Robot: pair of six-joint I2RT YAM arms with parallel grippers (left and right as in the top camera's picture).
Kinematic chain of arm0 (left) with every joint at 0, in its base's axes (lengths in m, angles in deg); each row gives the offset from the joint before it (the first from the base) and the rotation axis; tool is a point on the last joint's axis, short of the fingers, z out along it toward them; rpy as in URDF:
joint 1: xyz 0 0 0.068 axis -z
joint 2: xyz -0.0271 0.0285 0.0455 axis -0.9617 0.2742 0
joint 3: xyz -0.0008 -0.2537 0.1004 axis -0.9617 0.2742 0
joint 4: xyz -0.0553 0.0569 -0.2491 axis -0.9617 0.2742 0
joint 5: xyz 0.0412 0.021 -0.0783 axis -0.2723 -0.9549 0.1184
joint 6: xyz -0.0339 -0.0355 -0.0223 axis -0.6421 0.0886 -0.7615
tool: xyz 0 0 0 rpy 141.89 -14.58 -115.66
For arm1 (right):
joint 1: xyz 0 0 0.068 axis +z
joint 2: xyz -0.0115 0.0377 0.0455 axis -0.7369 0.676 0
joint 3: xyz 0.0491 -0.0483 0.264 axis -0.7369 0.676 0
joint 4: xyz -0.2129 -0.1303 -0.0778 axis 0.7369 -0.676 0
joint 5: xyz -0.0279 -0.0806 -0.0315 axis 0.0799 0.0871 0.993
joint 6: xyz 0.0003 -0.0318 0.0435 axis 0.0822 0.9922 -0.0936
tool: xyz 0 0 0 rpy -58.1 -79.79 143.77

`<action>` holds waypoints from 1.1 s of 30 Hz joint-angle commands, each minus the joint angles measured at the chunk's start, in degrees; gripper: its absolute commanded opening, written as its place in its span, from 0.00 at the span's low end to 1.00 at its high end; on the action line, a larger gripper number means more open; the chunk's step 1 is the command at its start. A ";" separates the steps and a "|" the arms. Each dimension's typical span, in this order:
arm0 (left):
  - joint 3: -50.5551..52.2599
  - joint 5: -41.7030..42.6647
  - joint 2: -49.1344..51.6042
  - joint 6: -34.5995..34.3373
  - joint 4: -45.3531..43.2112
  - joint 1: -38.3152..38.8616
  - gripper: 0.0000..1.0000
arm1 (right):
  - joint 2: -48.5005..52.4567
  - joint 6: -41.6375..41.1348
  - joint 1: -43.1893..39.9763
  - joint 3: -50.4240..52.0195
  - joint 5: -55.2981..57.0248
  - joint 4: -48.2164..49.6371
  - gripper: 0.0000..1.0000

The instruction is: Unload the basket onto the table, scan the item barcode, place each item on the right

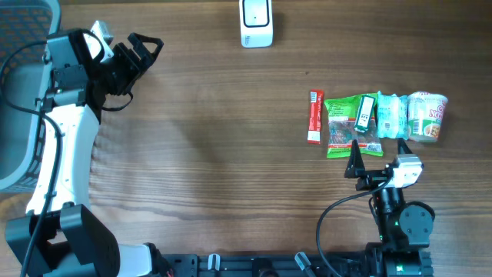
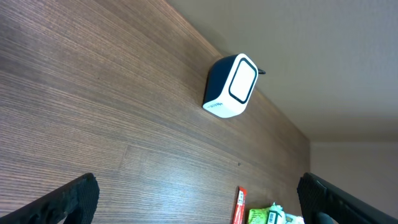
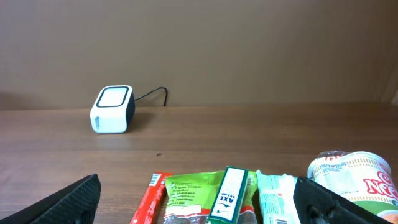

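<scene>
Several items lie in a row at the right of the table: a red stick packet, a green snack bag with a green-and-white box on top, a white-teal packet and a noodle cup. The white scanner stands at the far edge. My right gripper is open just in front of the row, the box between its fingers' line of sight. My left gripper is open at the far left, held above the table and facing the scanner.
A grey plastic basket stands at the table's left edge. The scanner's cable runs back toward the wall. Bare wood lies between the two arms.
</scene>
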 commanded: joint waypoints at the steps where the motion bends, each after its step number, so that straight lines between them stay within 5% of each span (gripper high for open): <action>1: -0.48 -0.20 0.44 -0.07 -0.13 -0.15 1.00 | -0.79 0.70 -0.28 0.07 -0.96 0.17 1.00; 14: -0.48 -0.17 -4.02 0.11 1.73 0.07 1.00 | -0.79 0.70 -0.28 0.07 -0.96 0.17 1.00; 28: -0.48 -9.03 -39.65 1.86 8.33 0.00 1.00 | -0.79 0.72 -0.28 0.07 -0.96 0.17 1.00; 33: -0.48 -10.21 -48.46 1.84 18.71 0.02 1.00 | -0.79 0.72 -0.28 0.07 -0.96 0.17 1.00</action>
